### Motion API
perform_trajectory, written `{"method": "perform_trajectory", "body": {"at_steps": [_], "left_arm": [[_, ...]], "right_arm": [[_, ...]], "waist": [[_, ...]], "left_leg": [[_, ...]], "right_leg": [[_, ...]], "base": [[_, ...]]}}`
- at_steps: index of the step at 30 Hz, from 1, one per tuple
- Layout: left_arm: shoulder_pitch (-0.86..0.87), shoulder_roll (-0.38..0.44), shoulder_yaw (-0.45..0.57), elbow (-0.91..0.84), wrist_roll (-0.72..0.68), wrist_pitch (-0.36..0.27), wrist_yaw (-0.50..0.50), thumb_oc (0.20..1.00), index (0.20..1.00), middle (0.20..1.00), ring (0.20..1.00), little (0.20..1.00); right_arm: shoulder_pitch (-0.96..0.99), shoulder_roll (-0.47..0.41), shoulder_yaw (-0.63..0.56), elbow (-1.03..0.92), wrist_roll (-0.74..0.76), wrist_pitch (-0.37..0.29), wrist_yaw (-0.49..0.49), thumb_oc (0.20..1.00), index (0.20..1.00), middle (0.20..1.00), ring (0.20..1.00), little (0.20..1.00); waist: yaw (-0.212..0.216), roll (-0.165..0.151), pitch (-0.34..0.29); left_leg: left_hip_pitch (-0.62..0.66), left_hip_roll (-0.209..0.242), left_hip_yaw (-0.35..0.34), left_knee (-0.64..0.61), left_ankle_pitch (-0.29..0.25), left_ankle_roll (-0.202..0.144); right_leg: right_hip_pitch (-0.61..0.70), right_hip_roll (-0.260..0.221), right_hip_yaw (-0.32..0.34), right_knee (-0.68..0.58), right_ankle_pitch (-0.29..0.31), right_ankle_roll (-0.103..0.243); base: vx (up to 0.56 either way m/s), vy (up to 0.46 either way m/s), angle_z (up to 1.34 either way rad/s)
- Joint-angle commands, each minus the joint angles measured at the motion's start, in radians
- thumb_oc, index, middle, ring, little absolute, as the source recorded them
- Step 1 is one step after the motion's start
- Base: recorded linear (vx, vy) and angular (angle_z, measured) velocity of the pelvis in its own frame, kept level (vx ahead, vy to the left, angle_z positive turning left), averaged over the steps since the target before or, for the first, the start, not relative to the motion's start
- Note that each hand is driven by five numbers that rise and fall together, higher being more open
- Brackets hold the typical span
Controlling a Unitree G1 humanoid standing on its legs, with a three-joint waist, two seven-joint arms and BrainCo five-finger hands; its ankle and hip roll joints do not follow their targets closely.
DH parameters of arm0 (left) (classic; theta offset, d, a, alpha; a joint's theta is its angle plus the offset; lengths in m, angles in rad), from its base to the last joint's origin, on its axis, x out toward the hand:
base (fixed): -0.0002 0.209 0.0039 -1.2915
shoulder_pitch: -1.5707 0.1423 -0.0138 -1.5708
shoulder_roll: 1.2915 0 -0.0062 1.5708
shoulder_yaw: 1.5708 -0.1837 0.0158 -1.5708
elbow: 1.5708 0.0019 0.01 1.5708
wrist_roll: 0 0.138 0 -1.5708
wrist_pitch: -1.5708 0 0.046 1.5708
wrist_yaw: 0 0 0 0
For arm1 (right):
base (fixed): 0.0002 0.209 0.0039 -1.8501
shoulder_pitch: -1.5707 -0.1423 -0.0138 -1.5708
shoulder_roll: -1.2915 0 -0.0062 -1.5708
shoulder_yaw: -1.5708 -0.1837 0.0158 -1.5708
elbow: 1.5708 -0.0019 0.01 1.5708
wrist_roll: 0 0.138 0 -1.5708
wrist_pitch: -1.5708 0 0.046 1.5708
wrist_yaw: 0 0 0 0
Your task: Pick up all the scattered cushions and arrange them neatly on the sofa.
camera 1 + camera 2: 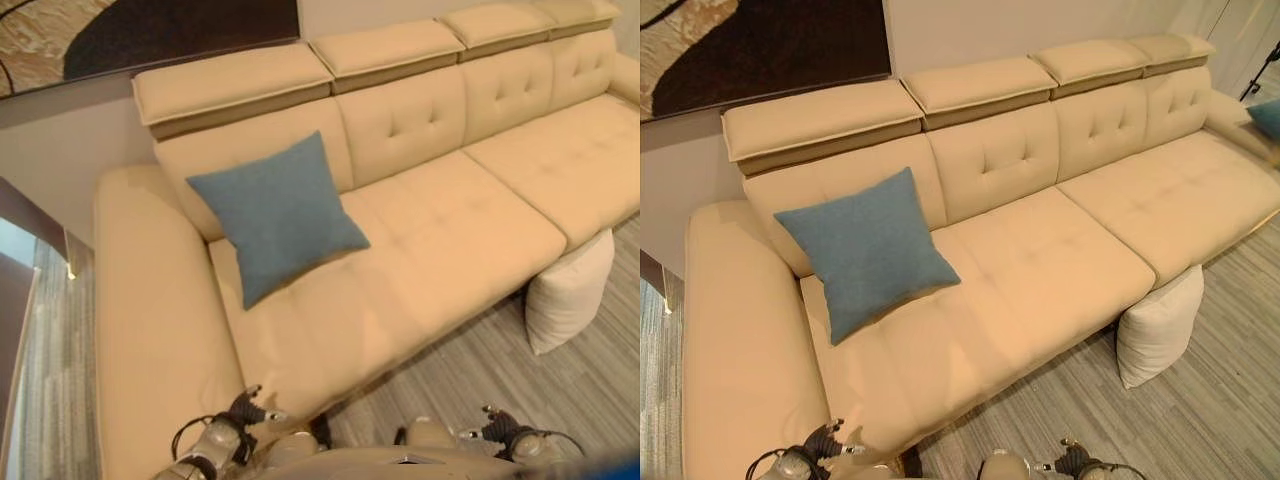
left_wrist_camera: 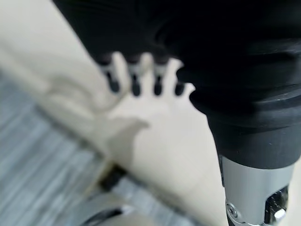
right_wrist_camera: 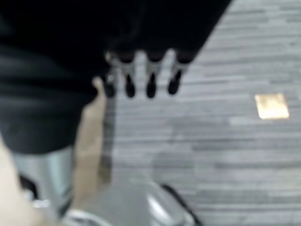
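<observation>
A blue cushion (image 1: 277,213) leans against the backrest at the left end of the beige sofa (image 1: 450,230). On the floor, a cream cushion (image 1: 568,293) stands against the sofa's front, below the middle seat. Part of another blue cushion (image 1: 1267,116) shows at the sofa's far right end. My left hand (image 2: 135,82) hangs low beside the sofa's front edge, its fingers straight and holding nothing. My right hand (image 3: 150,80) hangs over the grey floor with straight fingers, also empty.
The sofa's wide left armrest (image 1: 150,320) is close in front of me. Grey plank floor (image 1: 560,390) runs along the sofa's front. A dark picture (image 1: 150,30) hangs on the wall behind. A small yellowish patch (image 3: 271,105) lies on the floor.
</observation>
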Motion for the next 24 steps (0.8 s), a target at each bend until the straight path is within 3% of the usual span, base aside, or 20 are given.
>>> {"method": "perform_trajectory", "body": {"at_steps": [1,2,4,5,6,7,8,9,10,12,14,17,21,22,24], "left_arm": [[-0.101,-0.006,0.039,-0.040,0.029,-0.004,-0.018,1.000,1.000,1.000,1.000,1.000],[-0.104,-0.011,0.037,-0.040,0.019,-0.006,-0.016,1.000,1.000,1.000,1.000,1.000],[-0.106,-0.014,0.034,-0.043,0.019,-0.009,-0.017,1.000,1.000,1.000,1.000,1.000],[-0.119,-0.021,0.021,-0.045,0.021,-0.007,-0.014,1.000,1.000,1.000,1.000,1.000],[-0.119,-0.021,0.021,-0.045,0.021,-0.007,-0.014,1.000,1.000,1.000,1.000,1.000],[-0.142,-0.031,-0.004,-0.059,0.012,-0.009,-0.009,1.000,1.000,1.000,1.000,1.000],[-0.142,-0.031,-0.004,-0.059,0.012,-0.009,-0.009,1.000,1.000,1.000,1.000,1.000],[-0.144,-0.037,-0.014,-0.066,0.007,-0.013,-0.004,1.000,1.000,1.000,1.000,1.000],[-0.143,-0.054,-0.022,-0.063,0.002,-0.013,0.001,1.000,1.000,1.000,1.000,1.000],[-0.147,-0.070,-0.032,-0.059,-0.006,-0.014,0.001,1.000,1.000,1.000,1.000,1.000],[-0.154,-0.081,-0.033,-0.056,-0.006,-0.011,-0.001,1.000,1.000,1.000,1.000,1.000],[-0.160,-0.081,-0.044,-0.063,-0.002,-0.015,0.002,1.000,1.000,1.000,1.000,1.000],[-0.164,-0.071,-0.044,-0.060,0.004,-0.016,0.002,1.000,1.000,1.000,1.000,1.000],[-0.168,-0.065,-0.040,-0.059,0.003,-0.014,0.002,1.000,1.000,1.000,1.000,1.000],[-0.172,-0.056,-0.032,-0.059,0.001,-0.010,0.002,1.000,1.000,1.000,1.000,1.000]], "right_arm": [[-0.002,-0.040,-0.012,-0.066,-0.002,-0.014,-0.018,1.000,1.000,1.000,1.000,1.000],[0.008,-0.037,-0.011,-0.065,0.010,-0.015,-0.020,1.000,1.000,1.000,1.000,1.000],[0.013,-0.036,-0.011,-0.063,0.020,-0.017,-0.020,1.000,1.000,1.000,1.000,1.000],[0.027,-0.037,-0.015,-0.063,0.047,-0.019,-0.026,1.000,1.000,1.000,1.000,1.000],[0.027,-0.037,-0.015,-0.063,0.048,-0.019,-0.026,1.000,1.000,1.000,1.000,1.000],[0.035,-0.045,-0.015,-0.053,0.065,-0.015,-0.031,1.000,1.000,1.000,1.000,1.000],[0.035,-0.045,-0.015,-0.053,0.065,-0.015,-0.031,1.000,1.000,1.000,1.000,1.000],[0.039,-0.047,-0.013,-0.052,0.067,-0.016,-0.033,1.000,1.000,1.000,1.000,1.000],[0.037,-0.056,-0.014,-0.050,0.066,-0.020,-0.032,1.000,1.000,1.000,1.000,1.000],[0.037,-0.062,-0.015,-0.048,0.062,-0.017,-0.032,1.000,1.000,1.000,1.000,1.000],[0.033,-0.063,-0.021,-0.048,0.062,-0.016,-0.031,1.000,1.000,1.000,1.000,1.000],[0.029,-0.055,-0.018,-0.045,0.056,-0.008,-0.032,1.000,1.000,1.000,1.000,1.000],[0.028,-0.039,-0.020,-0.035,0.048,-0.002,-0.028,1.000,1.000,1.000,1.000,1.000],[0.026,-0.035,-0.019,-0.035,0.046,0.000,-0.027,1.000,1.000,1.000,1.000,1.000],[0.028,-0.033,-0.017,-0.036,0.046,0.000,-0.026,1.000,1.000,1.000,1.000,1.000]], "waist": [[0.005,-0.053,0.005],[-0.006,-0.061,0.013],[-0.012,-0.063,0.011],[-0.029,-0.072,0.022],[-0.029,-0.072,0.022],[-0.036,-0.066,0.050],[-0.036,-0.067,0.050],[-0.033,-0.065,0.057],[-0.031,-0.064,0.063],[-0.033,-0.055,0.051],[-0.048,-0.040,0.038],[-0.061,-0.043,0.047],[-0.063,-0.049,0.075],[-0.058,-0.048,0.085],[-0.038,-0.036,0.096]], "left_leg": [[-0.059,-0.058,-0.165,0.141,-0.132,-0.047],[-0.068,-0.044,-0.156,0.175,-0.133,-0.058],[-0.079,-0.034,-0.152,0.187,-0.129,-0.064],[-0.119,0.005,-0.148,0.241,-0.102,-0.092],[-0.122,0.007,-0.148,0.244,-0.104,-0.093],[-0.146,0.008,-0.245,0.289,-0.088,-0.118],[-0.147,0.008,-0.245,0.288,-0.087,-0.118],[-0.141,-0.022,-0.317,0.297,-0.105,-0.119],[-0.108,-0.060,-0.418,0.307,-0.161,-0.115],[-0.077,-0.090,-0.497,0.268,-0.192,-0.106],[-0.038,-0.090,-0.485,0.199,-0.200,-0.092],[-0.031,-0.103,-0.454,0.158,-0.191,-0.072],[-0.017,-0.115,-0.409,0.122,-0.181,-0.045],[-0.019,-0.111,-0.397,0.121,-0.178,-0.042],[-0.021,-0.096,-0.368,0.114,-0.167,-0.043]], "right_leg": [[0.085,0.054,0.074,-0.450,0.156,-0.018],[0.097,0.077,0.113,-0.504,0.153,-0.029],[0.104,0.088,0.125,-0.537,0.150,-0.038],[0.115,0.108,0.147,-0.575,0.146,-0.057],[0.115,0.109,0.147,-0.576,0.147,-0.058],[0.088,0.120,0.181,-0.571,0.162,-0.076],[0.087,0.120,0.181,-0.571,0.162,-0.076],[0.074,0.123,0.203,-0.569,0.175,-0.076],[0.059,0.124,0.251,-0.577,0.196,-0.070],[0.034,0.128,0.296,-0.588,0.215,-0.056],[0.015,0.130,0.328,-0.592,0.231,-0.045],[-0.045,0.116,0.373,-0.577,0.273,-0.021],[-0.108,0.099,0.380,-0.535,0.298,0.009],[-0.119,0.091,0.350,-0.520,0.296,0.011],[-0.120,0.058,0.212,-0.485,0.274,-0.006]], "base": [[-0.11,-0.228,-1.67],[-0.11,-0.219,-0.98],[-0.11,-0.175,-0.54],[-0.10,-0.127,-0.35],[-0.28,-0.148,-0.26],[-0.18,-0.026,-0.39],[-0.24,-0.018,-0.73],[-0.14,0.031,-0.80],[-0.18,0.059,-0.52],[-0.12,0.112,-1.18],[-0.06,0.131,-1.04],[-0.14,0.173,-0.45],[-0.15,0.114,-1.16],[-0.20,0.078,-0.60],[-0.12,0.028,-0.98]]}}
